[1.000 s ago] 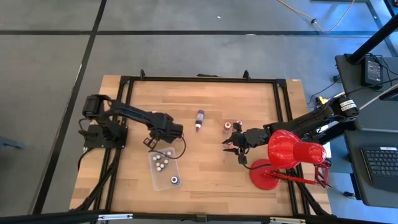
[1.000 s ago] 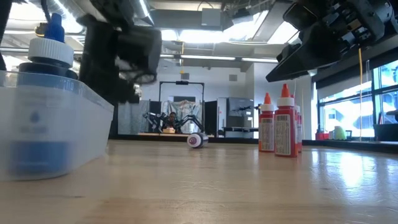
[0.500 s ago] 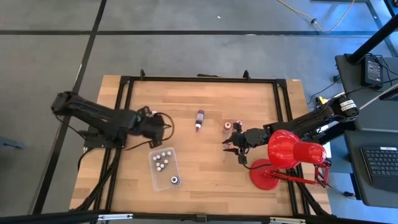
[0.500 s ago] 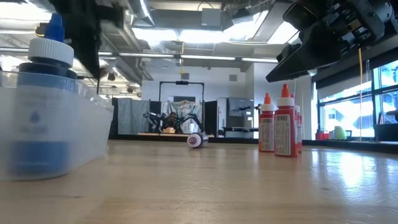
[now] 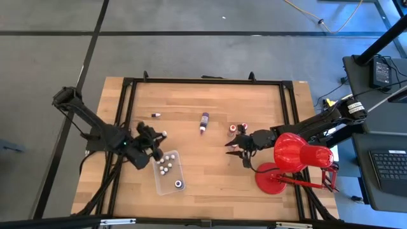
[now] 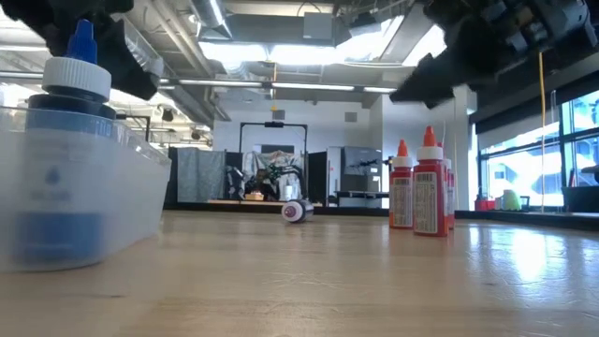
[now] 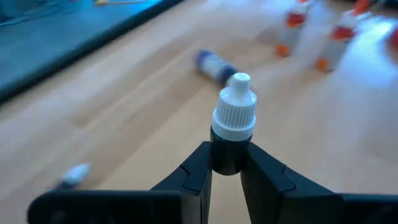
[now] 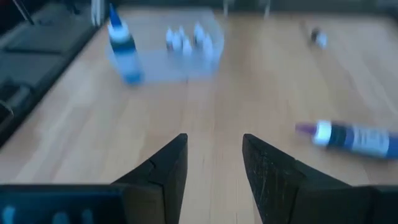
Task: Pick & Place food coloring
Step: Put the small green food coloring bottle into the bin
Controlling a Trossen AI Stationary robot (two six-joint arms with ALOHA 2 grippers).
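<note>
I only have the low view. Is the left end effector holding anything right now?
Observer: Yes. The left wrist view shows the left end effector shut on a small white-capped bottle.
Operator: Is it over the tray?
Observer: No. From above it sits just beside the clear tray, off its far edge.
Operator: And the right one?
Observer: The right end effector is open and empty, hanging close to the three red bottles.
</note>
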